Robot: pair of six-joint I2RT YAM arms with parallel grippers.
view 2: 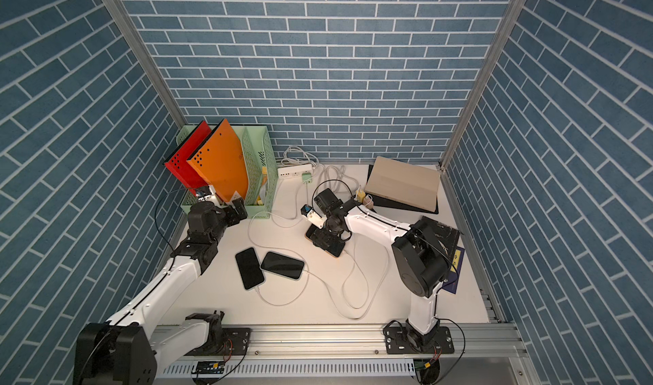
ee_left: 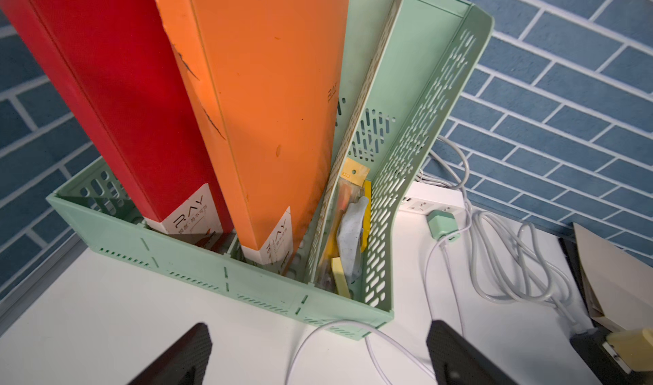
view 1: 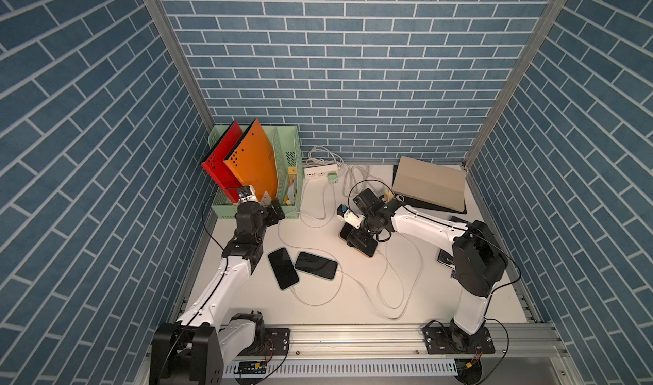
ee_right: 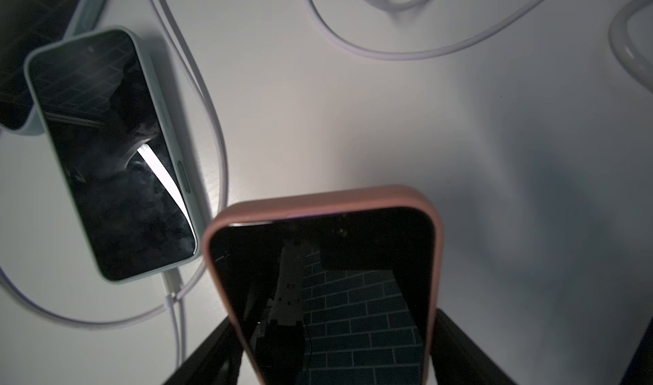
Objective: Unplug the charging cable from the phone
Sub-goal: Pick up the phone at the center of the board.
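Tabletop [view 1: 353, 312] white, boxed in by blue brick-pattern walls [view 1: 353, 65]

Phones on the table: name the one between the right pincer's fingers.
The pink-cased phone, flanked by the right pincer; the two mint-cased phones lie together, apart from it.

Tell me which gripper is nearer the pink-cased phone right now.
Right. The right gripper is on the pink-cased phone, fingers pressed against both its long edges. The left gripper hangs open far off, in front of the green file rack.
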